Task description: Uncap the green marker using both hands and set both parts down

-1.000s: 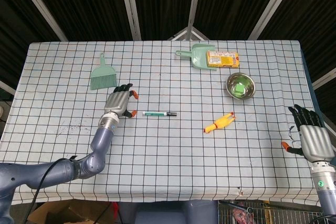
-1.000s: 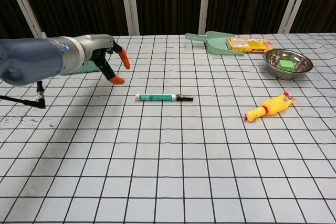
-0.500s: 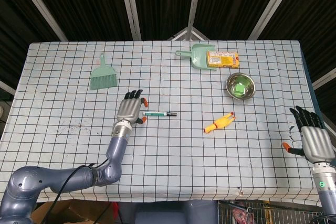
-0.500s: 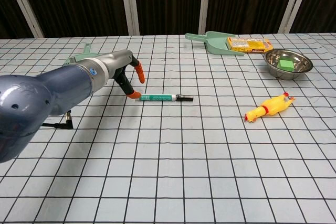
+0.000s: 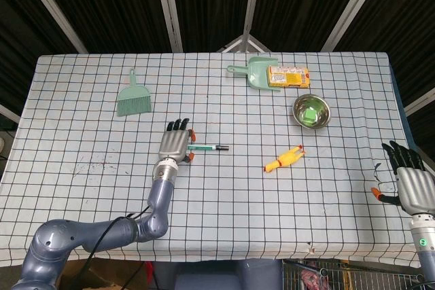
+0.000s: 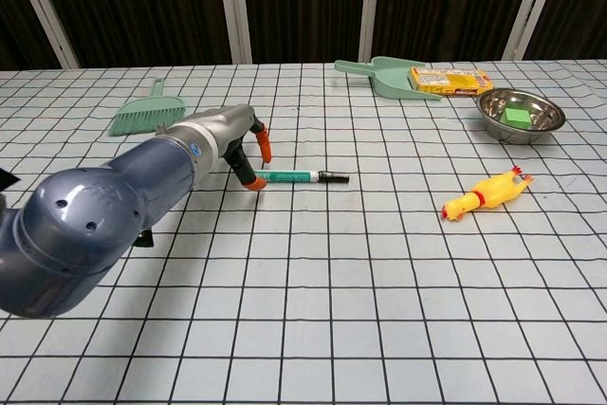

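- Head view is showing the checked tablecloth (image 5: 81, 188) with the green marker (image 5: 207, 147) lying flat near the middle, cap still on, dark end pointing toward the robot's right.
- Left hand (image 5: 174, 146) is sitting at the marker's left end, fingers stretched forward and slightly spread; orange fingertips (image 6: 259, 180) are reaching down on either side of that end in the chest view. They are not pinching the marker; whether they are touching it cannot be told from here.
- Right hand (image 5: 412, 183) is hovering at the table's right edge, well apart from the marker, fingers spread and holding nothing.
- Green brush (image 5: 132, 96) is lying toward the far left, bristles facing the near side.
- Green dustpan (image 5: 253, 71) is resting near the far edge, with a yellow packet (image 5: 287, 77) lying across its right side.
- Metal bowl (image 5: 311, 111) is standing just nearer than the packet, holding a green block (image 5: 311, 113).
- Yellow rubber chicken (image 5: 284, 159) is lying on its side between the marker and the bowl, to the right of the marker.
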`<state>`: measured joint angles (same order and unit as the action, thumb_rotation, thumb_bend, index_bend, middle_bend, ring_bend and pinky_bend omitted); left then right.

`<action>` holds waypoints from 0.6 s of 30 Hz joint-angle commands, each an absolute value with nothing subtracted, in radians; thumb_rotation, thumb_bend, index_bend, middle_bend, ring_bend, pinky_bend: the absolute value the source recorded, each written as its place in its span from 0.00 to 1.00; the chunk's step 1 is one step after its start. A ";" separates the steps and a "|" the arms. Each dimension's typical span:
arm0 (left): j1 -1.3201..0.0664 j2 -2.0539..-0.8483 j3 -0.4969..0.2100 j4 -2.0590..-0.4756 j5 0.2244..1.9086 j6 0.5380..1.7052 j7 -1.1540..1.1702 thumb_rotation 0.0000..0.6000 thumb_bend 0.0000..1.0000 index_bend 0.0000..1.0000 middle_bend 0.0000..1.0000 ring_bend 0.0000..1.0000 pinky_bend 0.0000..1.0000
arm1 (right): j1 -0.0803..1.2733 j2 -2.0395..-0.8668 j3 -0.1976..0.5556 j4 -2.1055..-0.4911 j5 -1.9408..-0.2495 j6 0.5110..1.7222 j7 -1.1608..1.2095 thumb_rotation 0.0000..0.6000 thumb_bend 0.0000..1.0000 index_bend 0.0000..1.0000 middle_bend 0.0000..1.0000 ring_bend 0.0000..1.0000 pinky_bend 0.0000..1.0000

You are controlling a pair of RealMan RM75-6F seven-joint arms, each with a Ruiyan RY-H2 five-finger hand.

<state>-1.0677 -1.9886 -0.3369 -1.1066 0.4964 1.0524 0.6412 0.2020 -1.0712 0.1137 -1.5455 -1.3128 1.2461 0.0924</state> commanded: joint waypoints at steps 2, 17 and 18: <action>-1.081 -2.031 -0.348 -1.042 0.517 1.032 0.637 1.00 0.41 0.43 0.04 0.00 0.00 | 0.199 -1.074 0.111 -1.534 -1.314 1.244 0.102 1.00 0.22 0.08 0.00 0.00 0.00; -1.094 -2.097 -0.383 -0.926 0.559 0.976 0.611 1.00 0.48 0.47 0.06 0.00 0.00 | 0.200 -1.086 0.110 -1.502 -1.310 1.228 0.121 1.00 0.22 0.08 0.00 0.00 0.00; -1.095 -2.100 -0.385 -0.921 0.561 0.972 0.610 1.00 0.48 0.47 0.06 0.00 0.00 | 0.201 -1.087 0.110 -1.500 -1.309 1.227 0.121 1.00 0.22 0.08 0.00 0.00 0.00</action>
